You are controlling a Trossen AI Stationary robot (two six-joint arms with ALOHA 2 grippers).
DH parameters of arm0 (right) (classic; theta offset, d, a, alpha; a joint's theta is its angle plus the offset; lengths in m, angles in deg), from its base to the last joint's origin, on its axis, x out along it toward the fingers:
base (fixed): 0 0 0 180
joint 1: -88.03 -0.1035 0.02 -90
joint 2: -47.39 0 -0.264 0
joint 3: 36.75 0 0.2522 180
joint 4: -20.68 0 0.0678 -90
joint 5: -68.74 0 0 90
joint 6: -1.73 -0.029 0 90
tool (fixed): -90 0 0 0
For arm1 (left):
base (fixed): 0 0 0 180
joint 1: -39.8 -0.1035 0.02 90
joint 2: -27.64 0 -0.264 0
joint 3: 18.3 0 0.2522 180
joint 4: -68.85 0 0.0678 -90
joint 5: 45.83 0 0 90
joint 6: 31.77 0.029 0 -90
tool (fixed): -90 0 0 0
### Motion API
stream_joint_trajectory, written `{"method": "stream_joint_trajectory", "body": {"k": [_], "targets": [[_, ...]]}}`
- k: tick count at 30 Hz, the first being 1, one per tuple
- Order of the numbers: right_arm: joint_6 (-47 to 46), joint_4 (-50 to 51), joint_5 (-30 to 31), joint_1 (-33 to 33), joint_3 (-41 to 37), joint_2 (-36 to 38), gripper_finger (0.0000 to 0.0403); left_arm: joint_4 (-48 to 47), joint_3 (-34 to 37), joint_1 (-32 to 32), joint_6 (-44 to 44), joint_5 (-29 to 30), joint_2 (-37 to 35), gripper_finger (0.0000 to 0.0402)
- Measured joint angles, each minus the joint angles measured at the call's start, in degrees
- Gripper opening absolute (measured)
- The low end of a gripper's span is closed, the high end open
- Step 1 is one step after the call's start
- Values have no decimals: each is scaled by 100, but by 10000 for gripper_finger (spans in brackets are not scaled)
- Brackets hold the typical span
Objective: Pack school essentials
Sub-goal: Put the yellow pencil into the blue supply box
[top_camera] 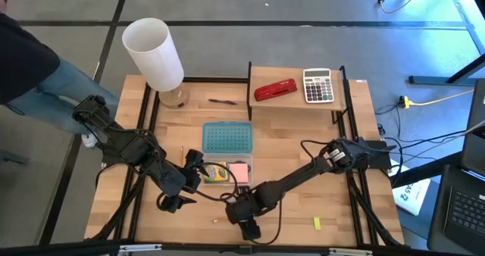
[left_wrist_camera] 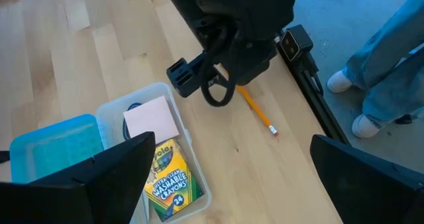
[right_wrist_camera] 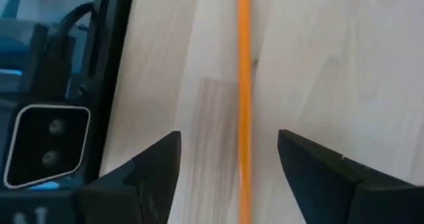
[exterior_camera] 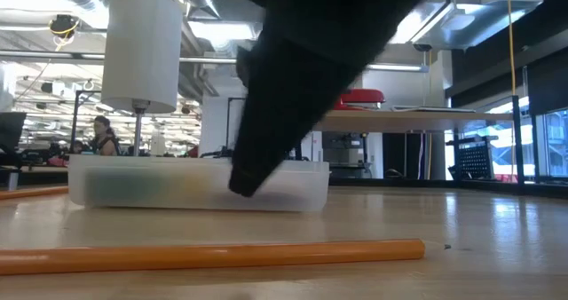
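A clear box (top_camera: 220,179) sits mid-table holding the green-yellow crayon box (left_wrist_camera: 169,179) and the pink sticky-note pad (left_wrist_camera: 151,118). My left gripper (left_wrist_camera: 242,177) hovers open at the box's left side (top_camera: 191,169). My right gripper (right_wrist_camera: 235,161) is open near the table's near edge (top_camera: 239,210). Its fingers stand on either side of an orange pencil (right_wrist_camera: 243,78) that lies flat on the wood (left_wrist_camera: 257,111), without touching it. A second pencil (top_camera: 182,154), a thin dark-red pen (top_camera: 222,101) and a tiny yellow block (top_camera: 317,223) lie loose on the table. The scissors do not show clearly.
The box's blue lid (top_camera: 227,138) lies just beyond it. A white cylinder on a stand (top_camera: 154,53) is at the far left. A raised shelf (top_camera: 261,108) holds the red stapler (top_camera: 274,89) and grey calculator (top_camera: 317,85). A person in jeans (left_wrist_camera: 384,71) stands off the table's left.
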Motion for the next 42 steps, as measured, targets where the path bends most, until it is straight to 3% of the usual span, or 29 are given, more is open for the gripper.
{"method": "stream_joint_trajectory", "body": {"k": [10, 42], "targets": [[551, 78, 198, -22, -7, -216, 244, 4, 0, 0, 0, 0, -2, 396], [549, 68, 340, -29, -4, -277, 243, 22, 0, 0, -2, 0, -2, 396]]}}
